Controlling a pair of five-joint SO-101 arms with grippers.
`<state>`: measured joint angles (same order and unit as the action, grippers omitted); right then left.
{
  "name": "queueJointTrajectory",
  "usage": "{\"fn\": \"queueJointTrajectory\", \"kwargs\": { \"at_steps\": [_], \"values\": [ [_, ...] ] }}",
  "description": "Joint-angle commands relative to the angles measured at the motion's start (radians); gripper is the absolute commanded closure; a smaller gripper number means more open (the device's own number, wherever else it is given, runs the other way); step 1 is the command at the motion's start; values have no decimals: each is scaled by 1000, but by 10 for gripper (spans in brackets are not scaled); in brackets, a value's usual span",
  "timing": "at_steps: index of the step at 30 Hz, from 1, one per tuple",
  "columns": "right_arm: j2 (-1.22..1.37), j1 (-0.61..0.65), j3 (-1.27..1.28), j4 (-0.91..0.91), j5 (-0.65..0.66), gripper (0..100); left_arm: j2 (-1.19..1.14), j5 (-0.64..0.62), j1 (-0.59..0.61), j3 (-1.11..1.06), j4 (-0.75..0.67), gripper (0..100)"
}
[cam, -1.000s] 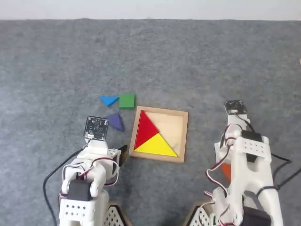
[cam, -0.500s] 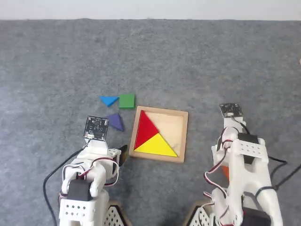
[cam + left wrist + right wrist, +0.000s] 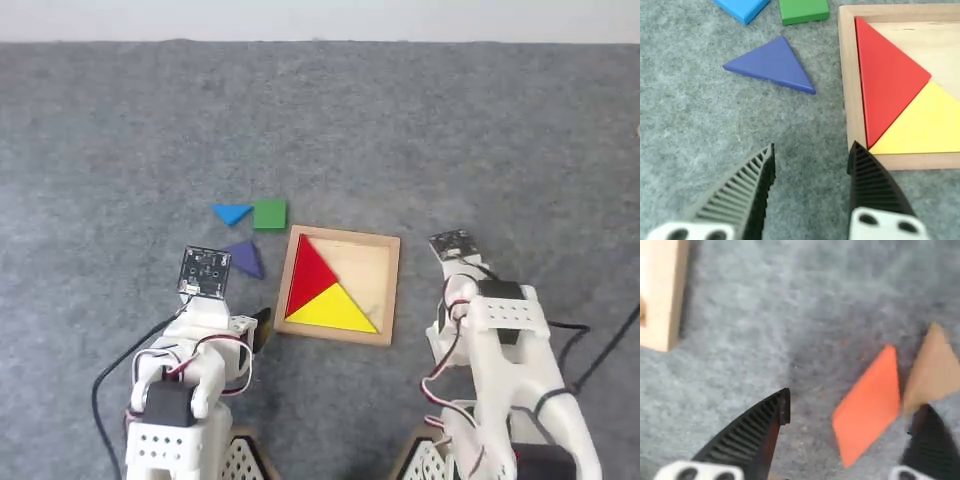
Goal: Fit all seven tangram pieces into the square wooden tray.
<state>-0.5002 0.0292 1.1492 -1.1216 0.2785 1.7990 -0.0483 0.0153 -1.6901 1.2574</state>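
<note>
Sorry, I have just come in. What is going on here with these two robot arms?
They are putting a puzzle together in a wooden tray. A red triangle and a yellow triangle already lie in it. A blue triangle, a green square and a purple triangle wait on the carpet beside the tray, ahead of the left gripper, which is open and holds nothing. The right gripper is open over an orange piece, with a tan piece next to it.

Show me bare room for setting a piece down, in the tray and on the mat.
Free: the far-right half of the tray, bordered by the red triangle, the yellow triangle and two rims; the wide mat beyond the tray. Crowded: left of the tray, with the blue triangle, green square, purple triangle and left gripper.
</note>
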Motion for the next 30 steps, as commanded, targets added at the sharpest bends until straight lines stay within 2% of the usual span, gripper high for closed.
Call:
{"fn": "queueJointTrajectory", "kwargs": {
  "at_steps": [1, 3, 7, 14, 23, 30],
  "values": [
    [-18, 18, -6, 13, 2, 812, 20, 3, 5, 7, 5, 762],
    [-18, 18, -6, 16, 0, 845, 20, 3, 5, 7, 5, 762],
    [-18, 13, -5, 44, -66, 835, 20, 3, 5, 7, 5, 762],
    [-19, 10, -34, 133, -72, 835, 20, 3, 5, 7, 5, 762],
    [-16, -65, -292, 237, -72, 834, 20, 3, 5, 7, 5, 762],
    [186, -65, -298, 398, -72, 828, 20, 3, 5, 7, 5, 762]
  ]
}}
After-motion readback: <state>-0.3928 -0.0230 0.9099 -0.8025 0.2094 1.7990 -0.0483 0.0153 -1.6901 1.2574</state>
